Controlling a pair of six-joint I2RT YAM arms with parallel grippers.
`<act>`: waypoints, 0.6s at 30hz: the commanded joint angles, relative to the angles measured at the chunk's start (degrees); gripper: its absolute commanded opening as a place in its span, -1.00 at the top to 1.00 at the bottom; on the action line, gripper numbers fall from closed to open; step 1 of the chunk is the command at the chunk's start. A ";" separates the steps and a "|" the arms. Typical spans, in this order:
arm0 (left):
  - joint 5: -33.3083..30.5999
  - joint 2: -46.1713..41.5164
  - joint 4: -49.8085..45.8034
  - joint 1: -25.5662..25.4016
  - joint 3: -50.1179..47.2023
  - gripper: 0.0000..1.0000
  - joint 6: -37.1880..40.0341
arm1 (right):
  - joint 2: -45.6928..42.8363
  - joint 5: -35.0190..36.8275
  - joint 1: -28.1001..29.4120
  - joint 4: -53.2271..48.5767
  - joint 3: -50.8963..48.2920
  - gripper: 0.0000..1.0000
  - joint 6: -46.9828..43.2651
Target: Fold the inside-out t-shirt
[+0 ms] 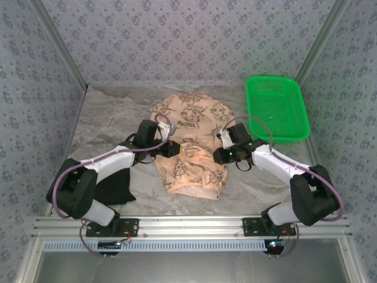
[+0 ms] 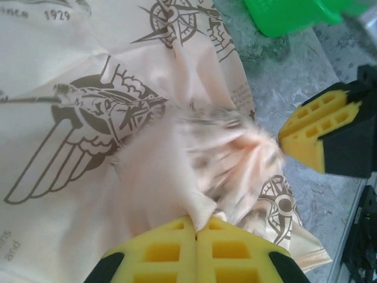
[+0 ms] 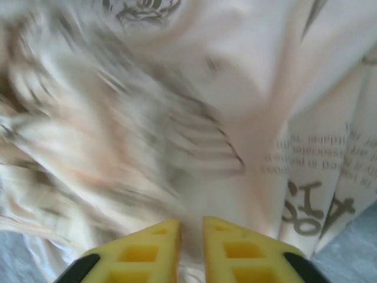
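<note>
The inside-out t-shirt (image 1: 191, 138), peach-tan with dark compass and wing prints, lies bunched in the middle of the table. My left gripper (image 1: 171, 148) is at the shirt's left side. In the left wrist view the left gripper (image 2: 203, 223) is shut on a small pinched fold of the t-shirt (image 2: 88, 118). My right gripper (image 1: 220, 155) is at the shirt's right side. In the right wrist view the right gripper (image 3: 192, 227) stands with its jaws narrowly apart and the t-shirt (image 3: 247, 88) filling the gap between them. Much of the cloth there is motion-blurred.
A green plastic basket (image 1: 277, 108) stands at the back right. A plain black folded garment (image 1: 115, 187) lies at the front left beside the left arm. Patterned walls close in the table on three sides.
</note>
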 commanded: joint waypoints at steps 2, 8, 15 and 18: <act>8.23 1.91 2.78 -0.69 -3.60 0.70 -2.71 | 0.69 -8.76 1.88 -2.54 -1.70 0.30 -4.87; 5.14 1.76 -6.54 -5.28 2.01 0.07 2.46 | -1.29 -2.39 5.58 -5.53 5.94 0.21 -6.45; -14.08 4.54 -13.87 -3.60 7.48 0.03 -0.29 | 7.90 6.18 10.29 1.65 12.27 0.13 1.60; -14.97 7.52 -11.99 -3.14 7.94 0.01 0.34 | 12.77 6.03 12.30 6.25 13.72 0.13 4.16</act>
